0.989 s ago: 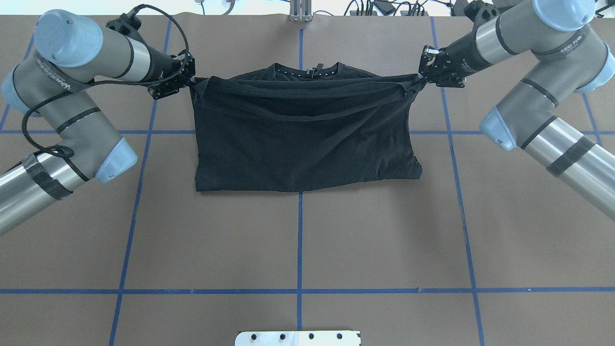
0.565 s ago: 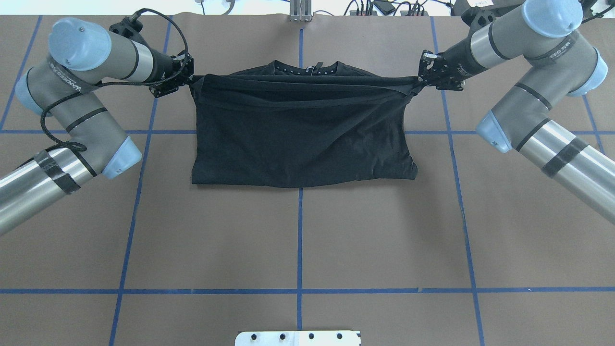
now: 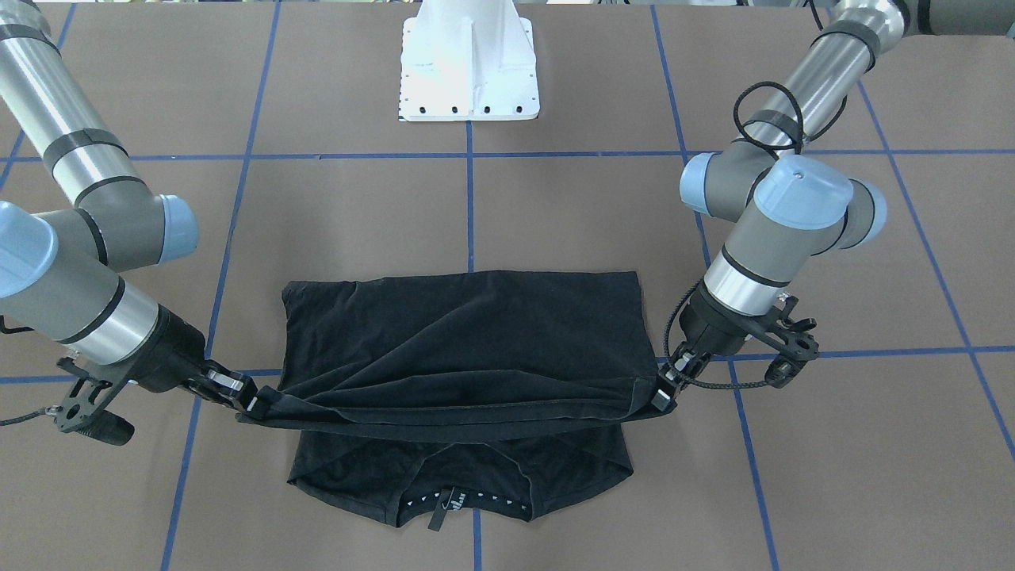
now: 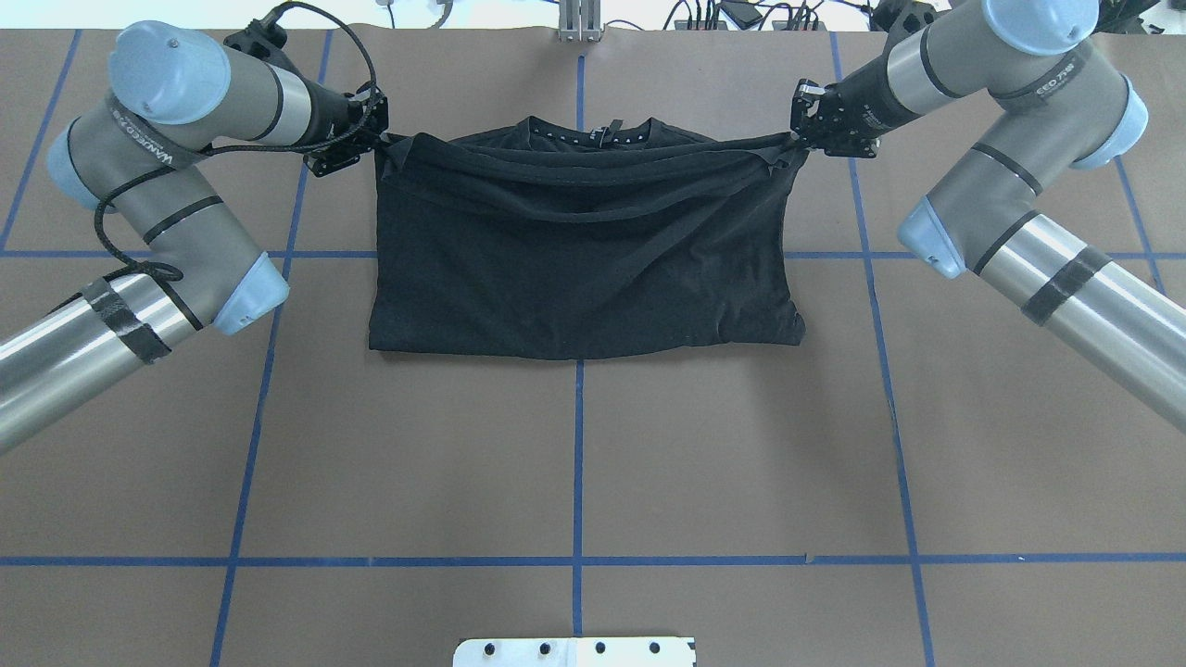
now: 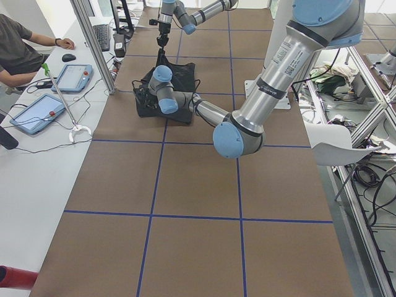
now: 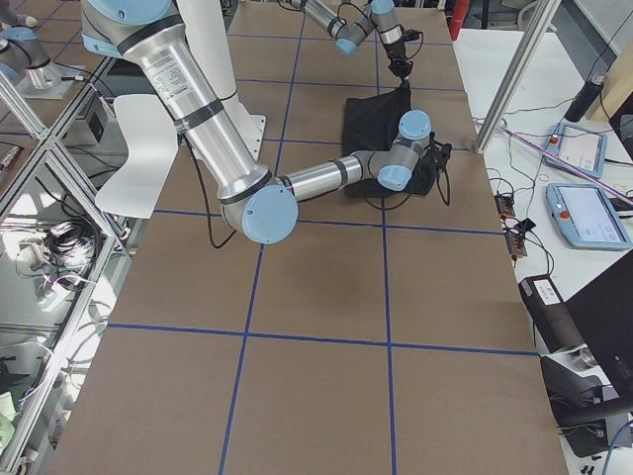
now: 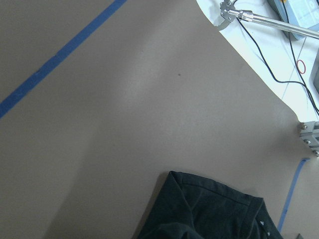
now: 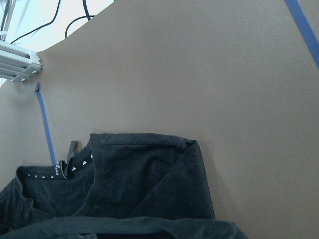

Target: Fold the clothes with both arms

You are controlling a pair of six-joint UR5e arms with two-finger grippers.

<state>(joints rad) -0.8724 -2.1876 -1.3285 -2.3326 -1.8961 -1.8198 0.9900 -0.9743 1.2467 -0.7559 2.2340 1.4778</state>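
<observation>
T-shirt (image 4: 574,269): black, soft, creased rectangle

Left grey-silver tubular arm (image 4: 185,218) and right grey-silver tubular arm (image 4: 1015,190) look the same: matte grey joint housings, polished silver tube sections, rounded light-blue joint caps (image 4: 167,60). Black tape bands (image 4: 125,320) wrap the silver tubes. Grey straps with white lettering (image 4: 139,144) at the joints, text only partly readable. Black braided cable (image 4: 98,218) loops along the left arm. Black perforated wrist brackets (image 3: 83,404). White pedestal base (image 3: 469,71) has a row of dark bolt holes.
</observation>
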